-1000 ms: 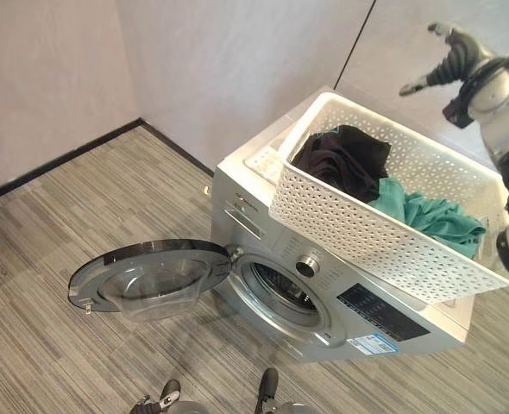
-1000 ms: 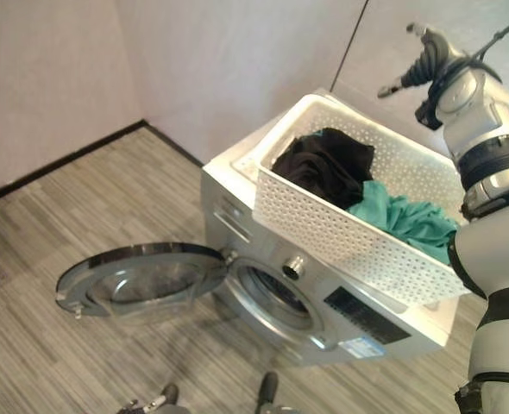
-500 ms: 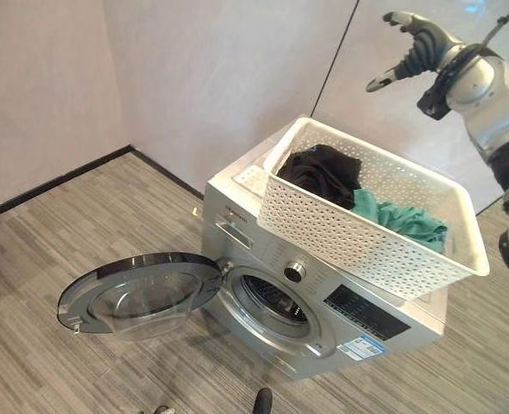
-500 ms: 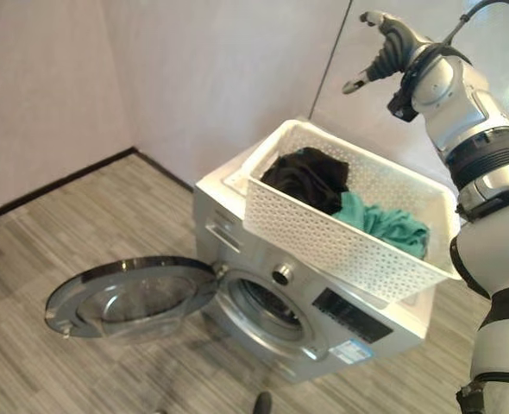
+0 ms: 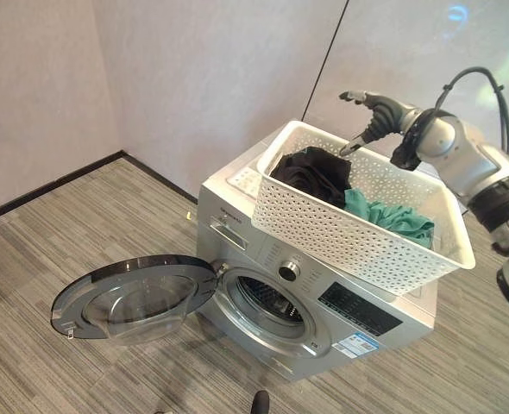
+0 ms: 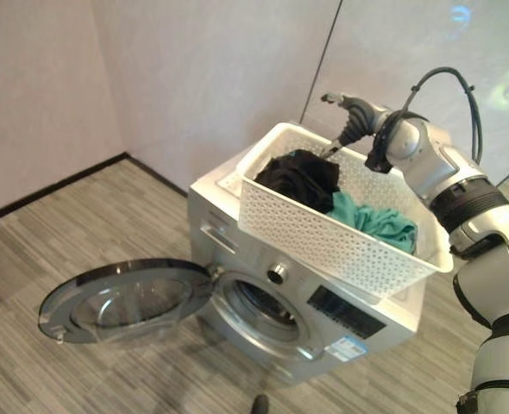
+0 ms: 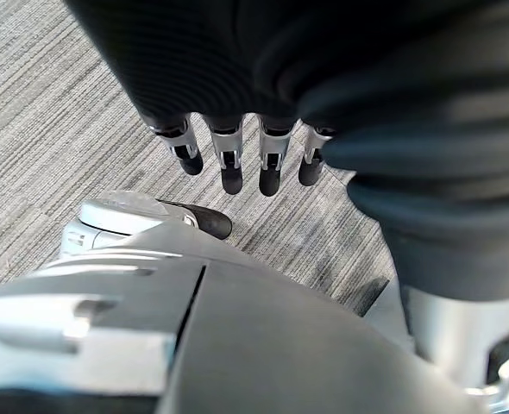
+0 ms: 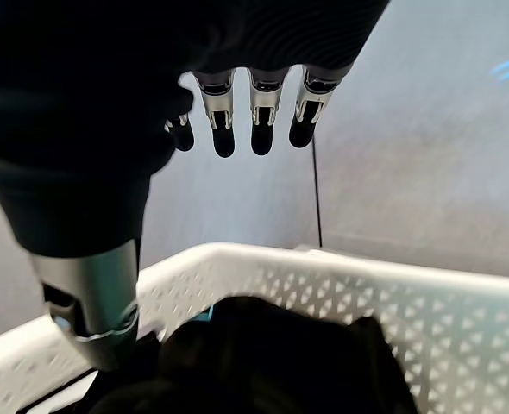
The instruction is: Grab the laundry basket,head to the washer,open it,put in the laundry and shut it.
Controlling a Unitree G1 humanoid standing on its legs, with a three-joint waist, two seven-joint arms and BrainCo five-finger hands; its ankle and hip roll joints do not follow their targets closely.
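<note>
**Right wrist view: hand poised over the black garment**

Right wrist view has my right hand point(image 8: 253, 103) above the far left end of the laundry basket point(image 5: 358, 237), fingers straight and apart, holding nothing. Black garment point(image 5: 311, 172) lies directly under it, not yet touched.

Left hand point(image 7: 237, 155) hangs low over the floor point(image 7: 56, 95), fingers relaxed and parted, idle.

Basket sits on top of the washer point(image 5: 263, 259), overhanging its front edge a little. Its long axis runs from far left to near right, along the washer's width. Black garment fills the far left end; teal garment point(image 5: 391, 220) lies beside it toward the near right. Washer door point(image 5: 129, 295) stands swung wide to the left, drum mouth point(image 5: 270, 302) facing me.

Step in hand, as I judge it: first pick of laundry. Plan is to come straight down into the bunched middle of the black cloth, close on a deep fold rather than an edge, and lift clear of the near rim before swinging down to the drum. Risk: snagging the rim and dragging the overhanging basket off.
</note>
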